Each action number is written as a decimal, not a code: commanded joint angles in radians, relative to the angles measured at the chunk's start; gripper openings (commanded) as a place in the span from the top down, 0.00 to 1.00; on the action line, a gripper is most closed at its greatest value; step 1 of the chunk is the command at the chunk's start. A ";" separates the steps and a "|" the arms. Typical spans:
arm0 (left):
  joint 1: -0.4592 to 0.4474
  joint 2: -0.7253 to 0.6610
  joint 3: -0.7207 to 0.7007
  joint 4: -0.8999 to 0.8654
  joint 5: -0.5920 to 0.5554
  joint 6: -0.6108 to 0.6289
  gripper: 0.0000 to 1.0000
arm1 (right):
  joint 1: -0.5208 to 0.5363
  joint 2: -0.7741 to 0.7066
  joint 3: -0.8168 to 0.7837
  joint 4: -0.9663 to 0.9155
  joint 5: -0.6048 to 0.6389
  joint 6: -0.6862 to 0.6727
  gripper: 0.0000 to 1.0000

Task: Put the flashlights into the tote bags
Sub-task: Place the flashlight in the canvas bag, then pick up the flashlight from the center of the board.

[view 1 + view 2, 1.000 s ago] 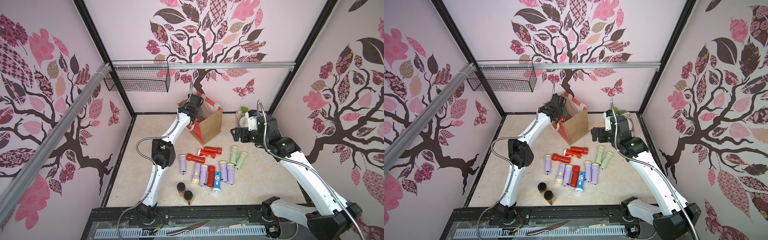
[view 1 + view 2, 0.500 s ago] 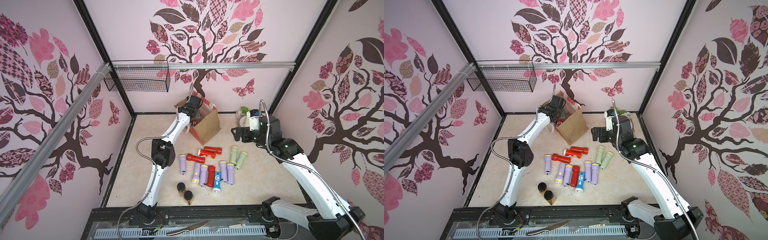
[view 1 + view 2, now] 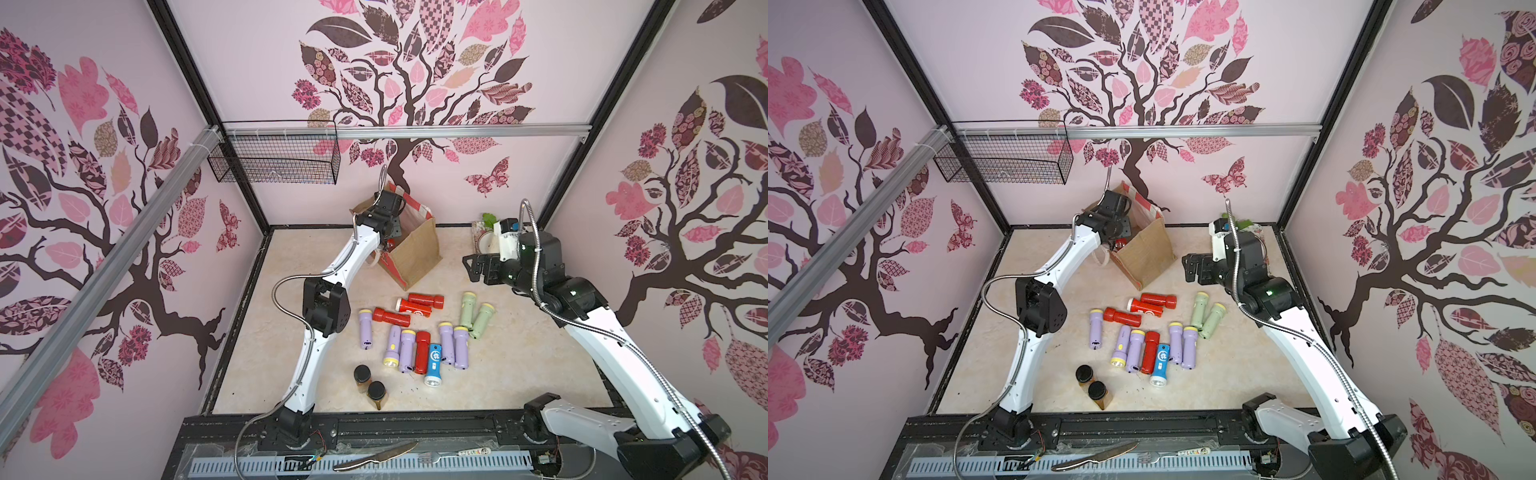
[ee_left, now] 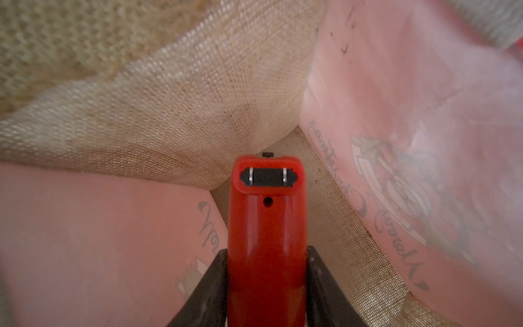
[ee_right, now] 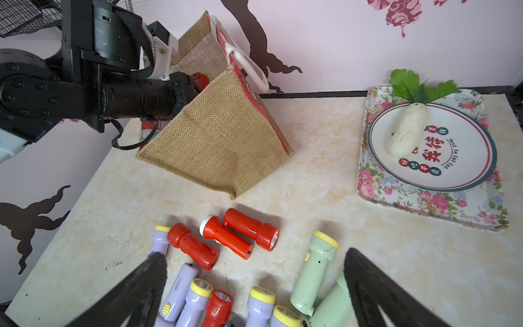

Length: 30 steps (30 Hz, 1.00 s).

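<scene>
the tote bag (image 3: 415, 253) sat at the far middle of the table (image 3: 519, 374), tilted, with its mouth turned to the left and up. the left arm reached into that mouth. in the left wrist view the left gripper (image 4: 267, 254) was inside the bag, and its black fingers (image 4: 215, 271) lay against both sides of a red flashlight (image 4: 266, 226), gripping it with its tail end pointing down toward the woven bottom. the bag's pinkish printed lining closed in on either side.

the other flashlights (image 3: 406, 349) lay loose on the table, nearer than the bag. three red ones lay closest to it, two pale green ones (image 3: 468, 309) to the right, and lilac ones, one more red and a blue flashlight (image 3: 433, 363) nearest. the right gripper (image 5: 254, 254) hung above the table to the right of the bag, its fingers spread wide and empty.

two brown jars (image 3: 362, 376) stood at the near left. a floral tray (image 5: 424, 203) with a plate (image 5: 452, 170) sat at the far right.
</scene>
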 commanded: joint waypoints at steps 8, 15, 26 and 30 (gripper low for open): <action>0.018 -0.112 0.007 0.050 0.006 0.014 0.43 | 0.003 -0.005 0.042 0.010 -0.010 -0.009 0.00; 0.020 -0.171 0.030 0.056 0.059 0.022 0.43 | 0.003 0.002 0.044 -0.007 -0.004 0.004 0.00; 0.000 -0.555 -0.374 0.133 0.226 0.041 0.41 | 0.003 0.027 0.048 -0.023 0.006 0.014 0.00; -0.002 -0.702 -0.509 0.076 0.287 0.042 0.38 | 0.002 0.031 0.020 -0.010 -0.008 0.030 0.00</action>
